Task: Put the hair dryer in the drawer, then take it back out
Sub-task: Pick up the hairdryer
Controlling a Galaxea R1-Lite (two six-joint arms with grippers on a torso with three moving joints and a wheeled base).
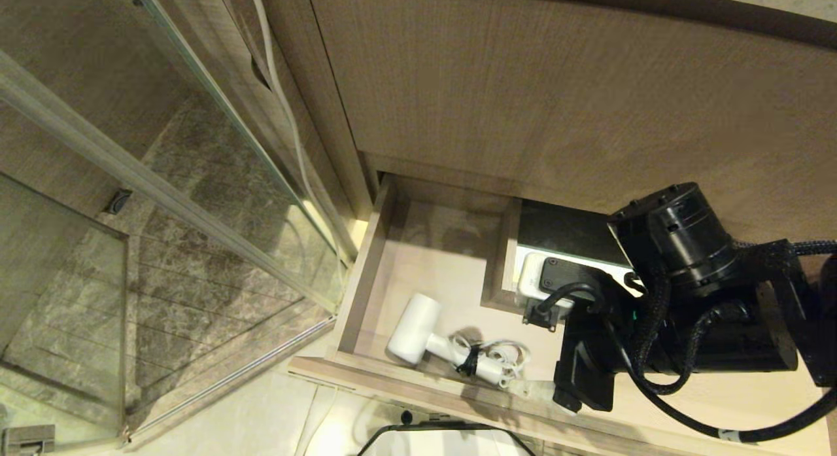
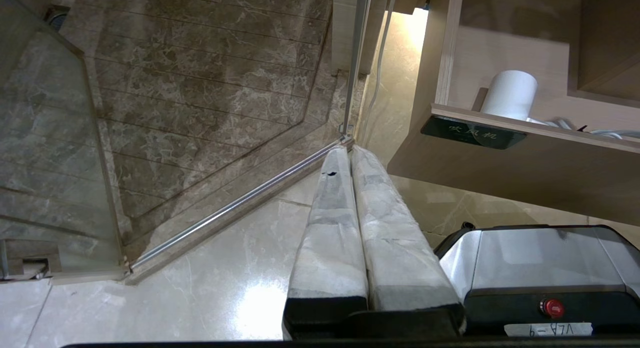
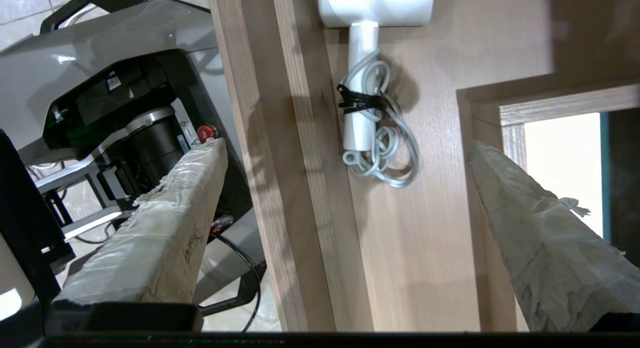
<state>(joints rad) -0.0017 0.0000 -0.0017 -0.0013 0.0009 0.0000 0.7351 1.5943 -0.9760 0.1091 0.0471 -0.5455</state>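
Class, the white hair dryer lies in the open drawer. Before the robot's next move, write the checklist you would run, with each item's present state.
1. Beige wood-grain drawer open: ok.
2. White plastic hair dryer lying flat on the drawer floor: ok.
3. White cord bundled by the handle, tied with a black strap: ok.
4. Right gripper open, holding nothing, above the drawer: ok.
5. Left gripper shut, clear of the drawer: ok.
6. Cord free of snags underneath: cannot tell.

The robot's right arm [image 1: 693, 292] is glossy black, with a fat cylindrical joint housing and black braided cables looping around it. The right gripper [image 3: 345, 153] has two long fingers [image 3: 165, 223] wrapped in wrinkled, frayed pale tape on black mounts. The left gripper [image 2: 350, 153] has matching taped fingers [image 2: 330, 238]. The silver-grey and black base [image 2: 540, 273] carries a red button and a small white label.
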